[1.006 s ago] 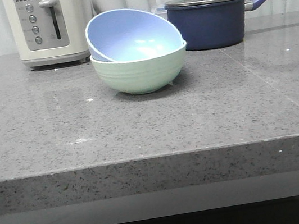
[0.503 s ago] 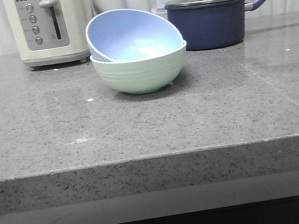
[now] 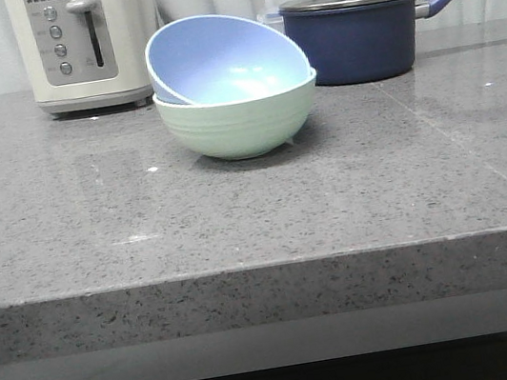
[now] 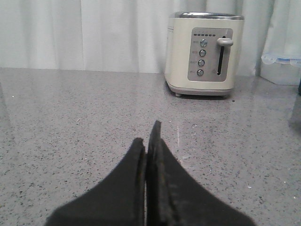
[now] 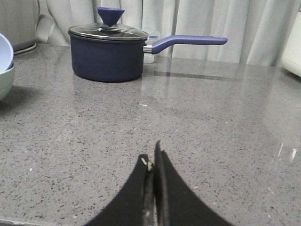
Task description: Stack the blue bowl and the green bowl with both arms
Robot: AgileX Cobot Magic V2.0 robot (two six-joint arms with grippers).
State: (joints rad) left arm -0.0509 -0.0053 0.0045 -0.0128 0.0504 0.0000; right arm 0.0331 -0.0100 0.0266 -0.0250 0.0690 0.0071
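Note:
The blue bowl [image 3: 223, 60] rests tilted inside the green bowl [image 3: 238, 123], its rim raised at the left. Both stand on the grey counter [image 3: 239, 221] toward the back middle. Neither arm shows in the front view. In the left wrist view my left gripper [image 4: 146, 136] is shut and empty above bare counter, with no bowl in sight. In the right wrist view my right gripper [image 5: 151, 157] is shut and empty; the edges of the blue bowl [image 5: 4, 49] and the green bowl [image 5: 4, 82] show far off at the frame's side.
A cream toaster [image 3: 86, 43] stands at the back left and shows in the left wrist view [image 4: 204, 54]. A dark navy lidded saucepan [image 3: 354, 34] with a long handle stands at the back right and shows in the right wrist view [image 5: 106, 54]. The counter's front edge [image 3: 247, 268] runs across the front view.

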